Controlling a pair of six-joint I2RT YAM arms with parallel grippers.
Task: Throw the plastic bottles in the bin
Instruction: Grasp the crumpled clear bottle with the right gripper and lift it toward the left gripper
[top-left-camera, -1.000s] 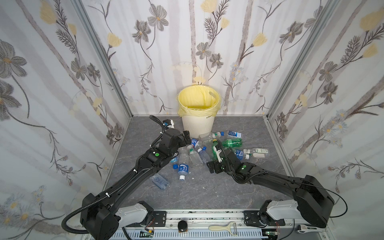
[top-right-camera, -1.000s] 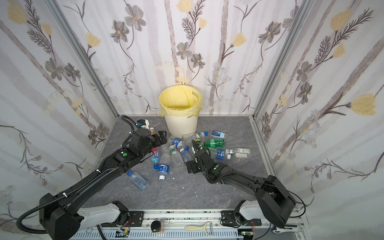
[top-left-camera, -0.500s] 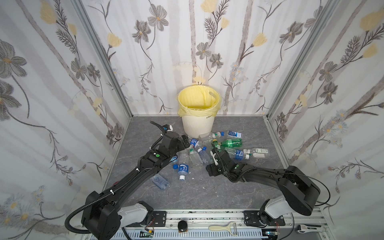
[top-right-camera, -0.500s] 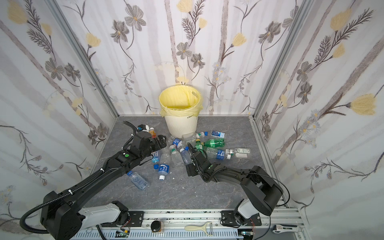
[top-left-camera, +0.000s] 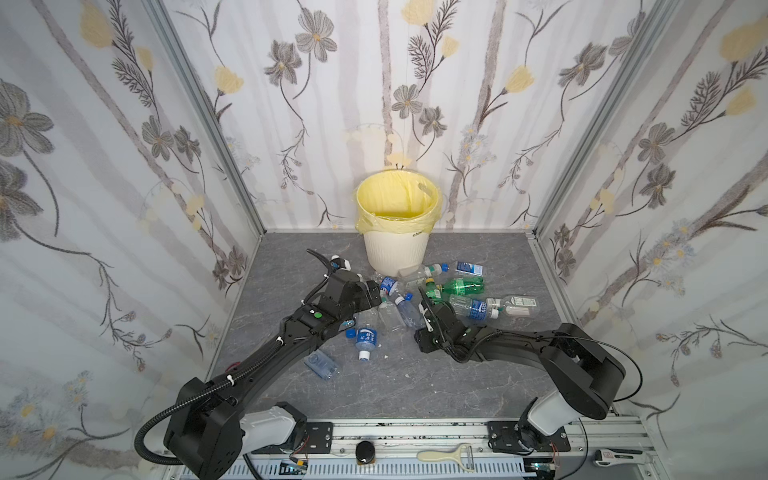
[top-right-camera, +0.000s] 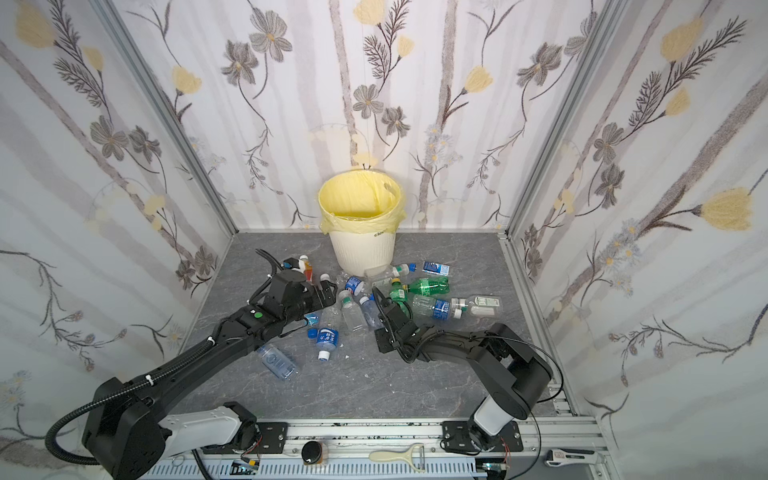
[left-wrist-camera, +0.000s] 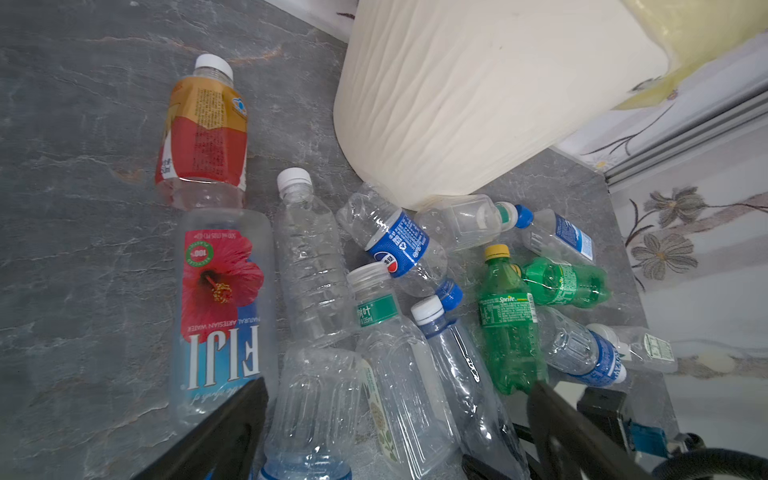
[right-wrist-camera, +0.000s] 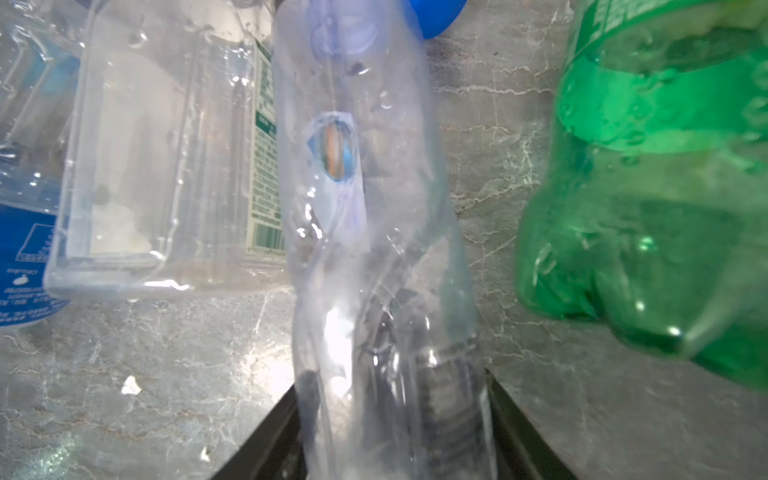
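Note:
Several plastic bottles (top-left-camera: 461, 286) lie scattered on the grey floor in front of the bin (top-left-camera: 397, 249), a cream ribbed basket with a yellow bag, seen in both top views (top-right-camera: 361, 253). My right gripper (top-left-camera: 417, 322) is low on the floor, shut on a clear white-capped bottle (right-wrist-camera: 365, 208) whose squeezed body fills the space between the jaws of that gripper (right-wrist-camera: 390, 386). A green bottle (right-wrist-camera: 648, 187) lies just beside it. My left gripper (top-left-camera: 376, 297) hovers open over the pile's left side; clear bottles lie under that open gripper (left-wrist-camera: 397, 388), untouched. A Fiji bottle (left-wrist-camera: 224, 307) and an orange-red labelled bottle (left-wrist-camera: 203, 133) lie nearby.
Flowered walls close in the floor on three sides. Two blue-labelled bottles (top-left-camera: 365, 338) (top-left-camera: 320, 365) lie nearer the front, beside the left arm. A cream peeler (top-left-camera: 446, 455) rests on the front rail. The bin's wall (left-wrist-camera: 457, 104) stands close behind the pile.
My right gripper has dropped to the floor and closed on the clear white-capped bottle. The left gripper has shifted slightly at the pile's left and stays open.

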